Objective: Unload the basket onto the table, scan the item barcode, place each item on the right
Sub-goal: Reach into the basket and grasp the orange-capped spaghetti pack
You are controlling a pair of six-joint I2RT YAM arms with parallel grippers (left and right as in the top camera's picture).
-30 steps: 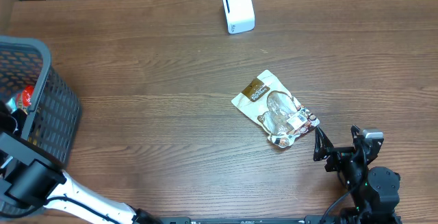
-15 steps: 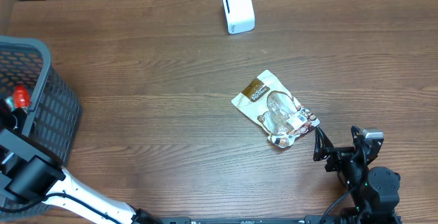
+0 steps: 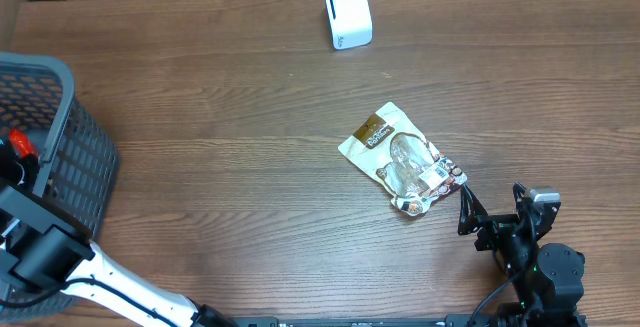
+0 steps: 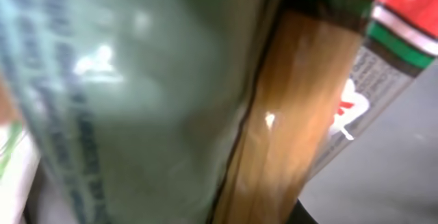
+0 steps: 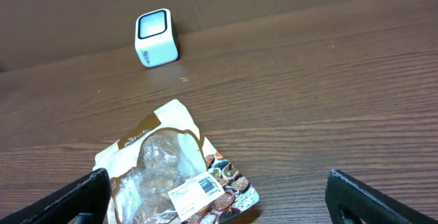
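One snack pouch on table

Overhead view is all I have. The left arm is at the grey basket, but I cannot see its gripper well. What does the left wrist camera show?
Observer: Blurred packaging, very close to the lens: a pale green pack beside an amber strip. A black fingertip shows at the bottom edge.
Operator: Does the pouch on the table lie barcode up?
Observer: Yes. The right wrist view shows the barcode label facing up on the pouch.
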